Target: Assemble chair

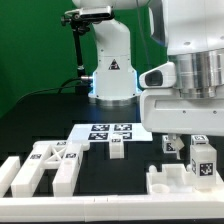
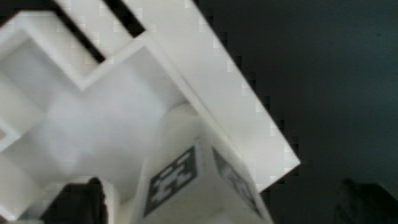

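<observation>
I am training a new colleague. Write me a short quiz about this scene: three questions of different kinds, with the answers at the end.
1. True or false: in the exterior view, the marker board lies between the robot base and the camera.
2. What colour is the table? A black, B white, C green.
3. On which side of the exterior view does the large open chair frame lie?
Key: 1 true; 2 A; 3 the left.
</observation>
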`<state>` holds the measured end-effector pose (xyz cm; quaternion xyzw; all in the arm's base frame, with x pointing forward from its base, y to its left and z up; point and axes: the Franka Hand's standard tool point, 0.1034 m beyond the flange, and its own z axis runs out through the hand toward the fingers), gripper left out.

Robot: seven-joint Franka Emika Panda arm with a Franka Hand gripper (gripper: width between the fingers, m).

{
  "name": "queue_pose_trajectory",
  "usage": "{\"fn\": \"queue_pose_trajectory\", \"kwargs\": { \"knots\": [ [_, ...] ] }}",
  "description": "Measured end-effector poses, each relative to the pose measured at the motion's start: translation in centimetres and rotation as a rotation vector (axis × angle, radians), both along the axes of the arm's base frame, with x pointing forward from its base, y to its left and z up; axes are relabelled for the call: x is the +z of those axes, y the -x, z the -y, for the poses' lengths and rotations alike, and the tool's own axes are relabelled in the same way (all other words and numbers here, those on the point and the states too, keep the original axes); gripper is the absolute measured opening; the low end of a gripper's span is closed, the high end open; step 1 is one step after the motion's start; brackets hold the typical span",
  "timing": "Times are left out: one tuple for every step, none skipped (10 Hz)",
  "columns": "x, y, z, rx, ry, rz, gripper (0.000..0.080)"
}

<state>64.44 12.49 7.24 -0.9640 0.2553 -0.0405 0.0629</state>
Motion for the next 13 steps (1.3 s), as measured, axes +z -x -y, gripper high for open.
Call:
{"fn": "queue_pose_trajectory", "kwargs": {
  "knots": [
    [0.0, 0.0, 0.1, 0.087, 0.010, 0.008, 0.0648],
    [-0.1, -0.2, 0.3, 0.293, 0.057, 0.036, 0.0648],
    [0.1, -0.8, 0.3, 0.514, 0.119, 0.091, 0.0648],
    [0.0, -0.8, 0.1, 0.460, 0.105, 0.091, 0.0648],
    [0.0, -0.8, 0.2, 0.463, 0.107, 0.091, 0.0558],
    [0.0, -0.8, 0.2, 0.445, 0.103, 0.090, 0.0558],
    [0.0, -0.8, 0.2, 0.368, 0.091, 0.084, 0.0353],
    [0.0, -0.8, 0.4, 0.286, 0.080, 0.077, 0.0353],
    [0.0, -0.8, 0.5, 0.190, 0.068, 0.068, 0.0289],
    [-0.1, -0.8, 0.6, 0.043, 0.051, 0.055, 0.0289],
    [-0.2, -0.8, 0.8, -0.095, 0.036, 0.044, 0.0289],
    [-0.2, -0.8, 0.9, -0.232, 0.021, 0.034, 0.0289],
    [-0.2, -0.7, 1.1, -0.423, -0.016, 0.012, 0.0289]
  ]
}}
